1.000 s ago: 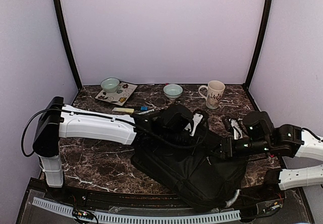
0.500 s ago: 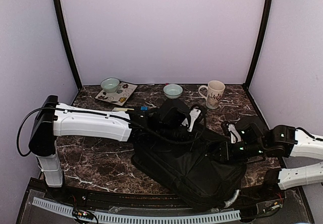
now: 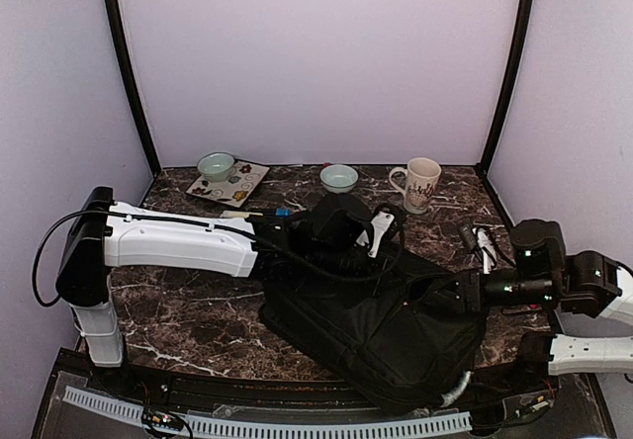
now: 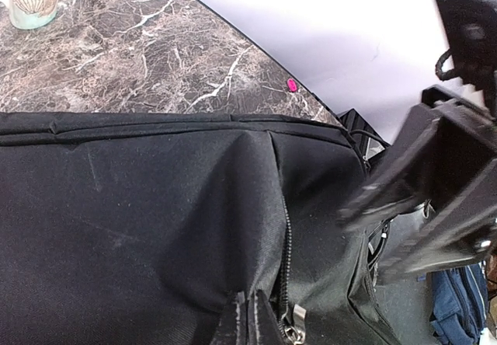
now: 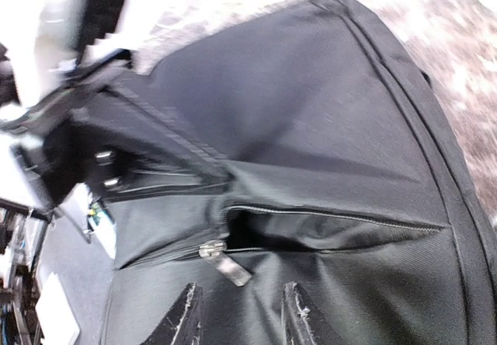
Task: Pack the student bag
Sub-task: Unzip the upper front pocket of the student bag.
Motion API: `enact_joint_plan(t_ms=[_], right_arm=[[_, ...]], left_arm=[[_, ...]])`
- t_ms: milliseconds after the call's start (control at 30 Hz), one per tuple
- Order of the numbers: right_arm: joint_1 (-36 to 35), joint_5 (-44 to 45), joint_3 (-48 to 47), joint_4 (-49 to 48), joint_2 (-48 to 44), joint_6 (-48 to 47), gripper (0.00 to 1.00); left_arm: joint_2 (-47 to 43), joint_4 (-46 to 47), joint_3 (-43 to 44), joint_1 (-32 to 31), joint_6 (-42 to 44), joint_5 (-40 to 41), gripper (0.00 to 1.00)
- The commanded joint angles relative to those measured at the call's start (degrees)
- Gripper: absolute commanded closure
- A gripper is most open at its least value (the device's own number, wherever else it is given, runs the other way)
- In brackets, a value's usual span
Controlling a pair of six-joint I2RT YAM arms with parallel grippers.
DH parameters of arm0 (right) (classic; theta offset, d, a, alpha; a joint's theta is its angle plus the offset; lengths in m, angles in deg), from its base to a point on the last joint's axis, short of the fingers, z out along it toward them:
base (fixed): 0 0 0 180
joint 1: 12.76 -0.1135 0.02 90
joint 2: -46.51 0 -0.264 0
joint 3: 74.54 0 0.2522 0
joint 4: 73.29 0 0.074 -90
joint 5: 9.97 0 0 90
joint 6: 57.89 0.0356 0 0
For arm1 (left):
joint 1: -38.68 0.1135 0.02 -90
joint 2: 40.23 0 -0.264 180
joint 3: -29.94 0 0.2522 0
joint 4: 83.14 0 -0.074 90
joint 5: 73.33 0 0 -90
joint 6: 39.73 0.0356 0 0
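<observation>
- The student bag point(image 3: 376, 330) lies flat on the table point(image 3: 188, 310), near the front edge, between the two arms. It is big, black and floppy.
- It is made of soft cloth, so I think it will sag and fold when lifted — it will not hold its shape. It looks too wide for one gripper to carry alone. The cloth does not look slippery, and nothing about it looks easy to break.
- Good places to grab are a fold of cloth, a strap, or the little zipper pull point(image 5: 223, 261). The pull sits beside the pocket slit point(image 5: 326, 228), which is open a bit.
- The left gripper point(image 3: 341, 249) is closed tight by the pocket slit of the bag. The cloth rises in a ridge towards it, so it seems to be pinching the bag.
- The right gripper point(image 5: 242, 314) has its fingers partly apart with nothing between them. It hangs just in front of the zipper pull, not touching it.
- Some things are hard to see. The left fingers are cut off in the left wrist view. The inside of the pocket is just dark. The right wrist view is blurry — the things at its left edge are hard to name.
</observation>
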Motion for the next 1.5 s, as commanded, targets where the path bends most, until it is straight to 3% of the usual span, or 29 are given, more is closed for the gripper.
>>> enact_joint_plan(t_ms=[0,467,800,1167,1467], right_arm=[[0.3,-3.8,2.0,-4.8,-2.8,-4.8,0.64],[0.2,-9.4,2.0,-11.6,6.8,-10.6,0.70],[0.0,-10.4,5.3,-13.7,7.7,-9.8,0.77],[-0.6,-10.1,7.2,-16.6,9.2,-9.0,0.78],[-1.1,-12.1,8.0,-22.4,9.0,-7.0,0.92]], left_arm=[[-5.3,8.9,3.0,-0.1,-0.1,-2.5,1.00],[-5.2,8.9,3.5,-0.1,-0.2,-2.4,1.00],[-5.0,8.7,4.4,-0.1,0.0,-2.7,1.00],[-4.0,7.7,7.5,-0.1,0.3,-3.6,1.00],[-3.5,7.8,8.1,-0.1,0.3,-3.5,1.00]])
